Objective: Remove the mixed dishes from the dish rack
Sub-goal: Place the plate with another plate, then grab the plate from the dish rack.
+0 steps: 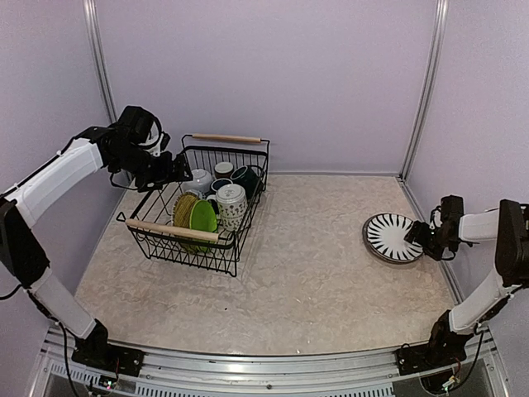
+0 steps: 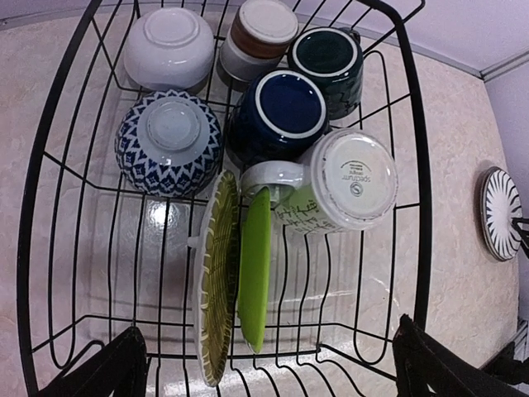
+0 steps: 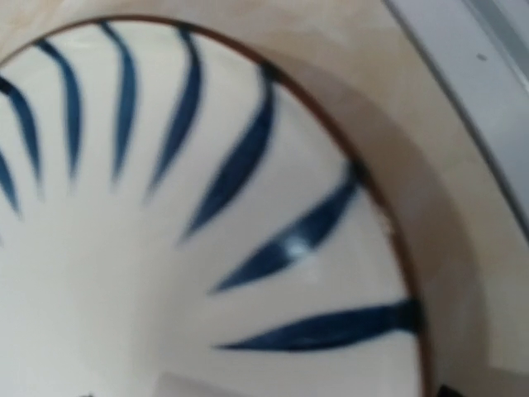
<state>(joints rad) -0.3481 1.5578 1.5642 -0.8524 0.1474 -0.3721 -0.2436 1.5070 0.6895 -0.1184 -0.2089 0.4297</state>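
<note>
The black wire dish rack [image 1: 225, 139] stands at the left of the table. In it a woven yellow plate [image 2: 216, 281] and a lime green plate [image 2: 254, 273] stand on edge. Beside them lies a patterned white mug [image 2: 347, 182], with a dark blue mug [image 2: 281, 112], a dark green mug [image 2: 326, 62], two small bowls [image 2: 169, 141] and a small cup [image 2: 260, 33] upside down behind. My left gripper [image 1: 180, 169] hovers open over the rack, holding nothing. The striped plate [image 1: 390, 237] lies flat at the right. My right gripper [image 1: 420, 237] is at its right rim, jaws apart.
Purple walls close in the table at the back and on both sides. The right wall's metal rail [image 3: 463, 50] runs just to the right of the striped plate. The rack's wooden bar handles [image 1: 172, 231] stand above its near and far ends.
</note>
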